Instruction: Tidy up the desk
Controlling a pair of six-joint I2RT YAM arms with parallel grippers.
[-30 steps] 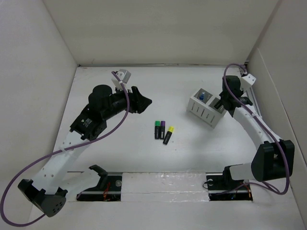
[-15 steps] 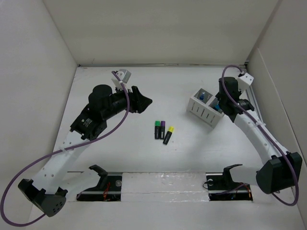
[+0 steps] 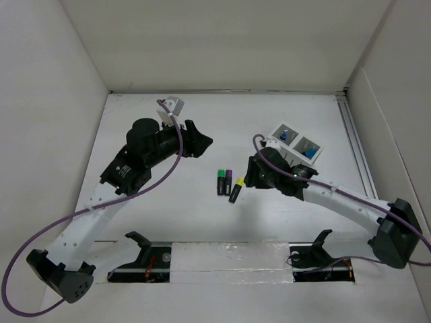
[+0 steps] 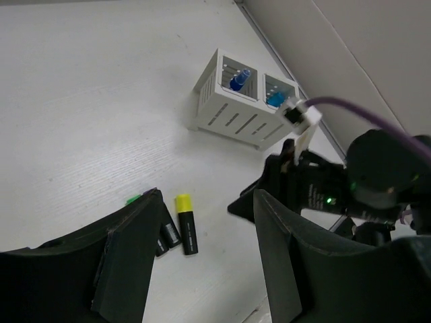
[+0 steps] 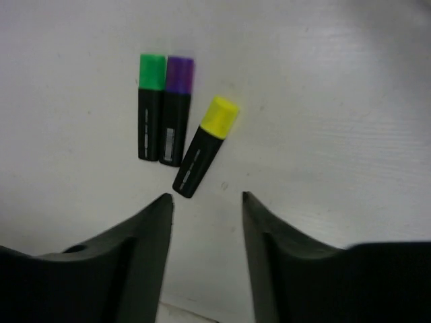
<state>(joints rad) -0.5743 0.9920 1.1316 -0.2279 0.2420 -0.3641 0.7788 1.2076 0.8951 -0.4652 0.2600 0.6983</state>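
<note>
Worktop [image 3: 202, 212] holds 3 markers (green [image 5: 150, 108], purple [image 5: 176, 111], yellow [image 5: 205, 147]) and 1 tray [image 4: 229, 122] w/ 2 blue items [image 4: 239, 79]; L end effector [image 4: 204, 202] and R end effector [image 5: 205, 198] both spread, empty.

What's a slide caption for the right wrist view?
Open right end effector above the desk, facing a yellow-capped marker beside a green-capped marker and a purple-capped marker.
</note>
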